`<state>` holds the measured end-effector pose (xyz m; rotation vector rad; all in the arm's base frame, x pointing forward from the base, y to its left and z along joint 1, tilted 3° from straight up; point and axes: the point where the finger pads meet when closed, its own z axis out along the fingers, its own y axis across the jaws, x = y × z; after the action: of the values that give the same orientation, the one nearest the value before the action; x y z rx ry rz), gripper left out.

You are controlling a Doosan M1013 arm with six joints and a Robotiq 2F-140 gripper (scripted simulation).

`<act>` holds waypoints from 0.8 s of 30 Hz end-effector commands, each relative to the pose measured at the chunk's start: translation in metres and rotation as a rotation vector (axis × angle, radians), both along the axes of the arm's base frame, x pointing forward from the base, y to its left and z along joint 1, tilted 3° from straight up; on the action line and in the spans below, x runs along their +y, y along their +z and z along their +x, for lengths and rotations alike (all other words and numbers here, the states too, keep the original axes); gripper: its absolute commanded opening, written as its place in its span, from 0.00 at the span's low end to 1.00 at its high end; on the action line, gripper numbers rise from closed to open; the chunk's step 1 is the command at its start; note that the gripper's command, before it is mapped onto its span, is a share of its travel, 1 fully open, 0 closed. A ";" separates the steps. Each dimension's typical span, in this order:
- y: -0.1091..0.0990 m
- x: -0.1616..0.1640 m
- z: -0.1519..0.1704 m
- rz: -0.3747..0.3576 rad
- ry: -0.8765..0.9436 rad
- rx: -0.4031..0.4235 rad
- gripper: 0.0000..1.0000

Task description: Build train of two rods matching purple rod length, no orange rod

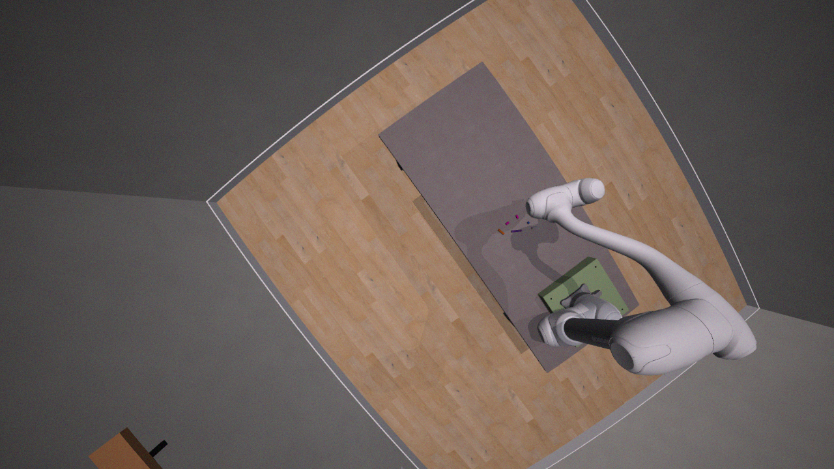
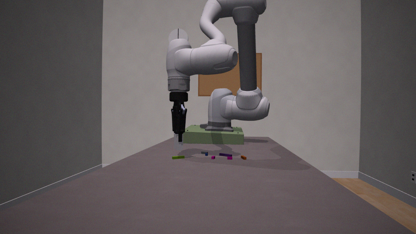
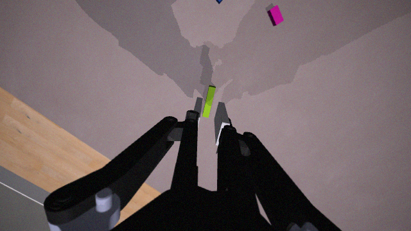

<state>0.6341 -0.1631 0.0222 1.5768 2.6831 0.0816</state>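
While nothing is being carried, the white arm (image 2: pixel 203 58) hangs its black jaws straight down above the long grey-brown worktop (image 2: pixel 203 197), poised over the lime rod (image 2: pixel 177 157). The jaws are narrowed to a slim gap and pinch nothing; the wrist view shows the lime rod (image 3: pixel 209 101) lying flat below, lined up with that gap, probably so the jaws can drop astride it. Lime with blue would match purple. The purple rod (image 2: pixel 225 154) lies near the middle of the cluster. The blue rod (image 2: pixel 206 153) rests beside a grey rod (image 2: pixel 203 152). Two magenta rods (image 2: pixel 213 157) and an orange rod (image 2: pixel 243 157) lie apart. No containers are present.
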 end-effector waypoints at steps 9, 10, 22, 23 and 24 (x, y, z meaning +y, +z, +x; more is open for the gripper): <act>-0.013 0.000 0.001 0.000 0.000 0.000 0.15; -0.014 0.000 0.001 0.000 0.000 0.000 0.15; -0.020 0.001 0.001 0.000 0.000 0.000 0.15; -0.020 0.001 0.001 0.000 0.000 0.000 0.15; -0.020 0.001 0.001 0.000 0.000 0.000 0.15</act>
<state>0.6351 -0.1626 0.0025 1.5767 2.6831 0.0816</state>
